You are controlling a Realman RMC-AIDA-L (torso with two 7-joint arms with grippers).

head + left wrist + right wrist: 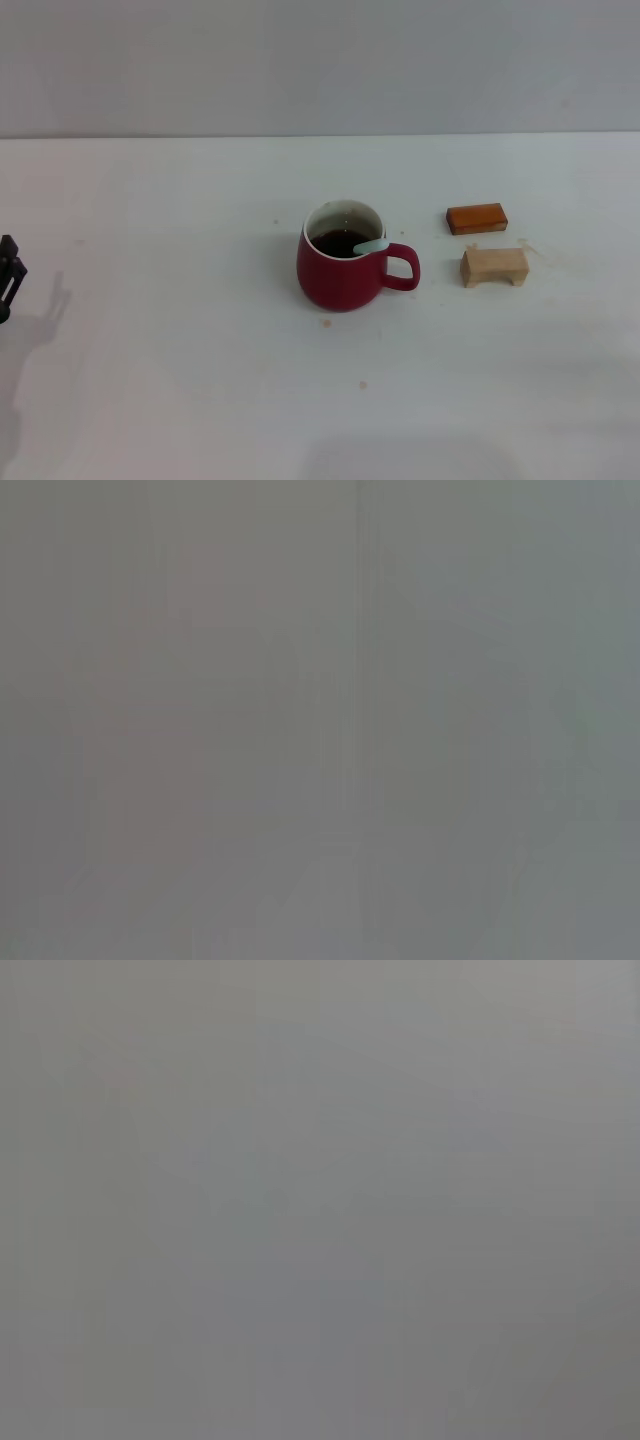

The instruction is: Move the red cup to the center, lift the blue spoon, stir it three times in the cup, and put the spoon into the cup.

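The red cup (343, 268) stands upright in the middle of the white table (180, 380), its handle pointing to the right, with dark liquid inside. The blue spoon (372, 245) rests in the cup; only its pale blue handle end shows, leaning on the rim above the cup's handle. My left gripper (8, 275) shows as a dark part at the far left edge of the head view, well away from the cup. My right gripper is out of view. Both wrist views show only a plain grey surface.
An orange-brown wooden block (476, 218) lies to the right of the cup. A tan wooden block (493, 266) lies just in front of it. A grey wall runs behind the table's far edge.
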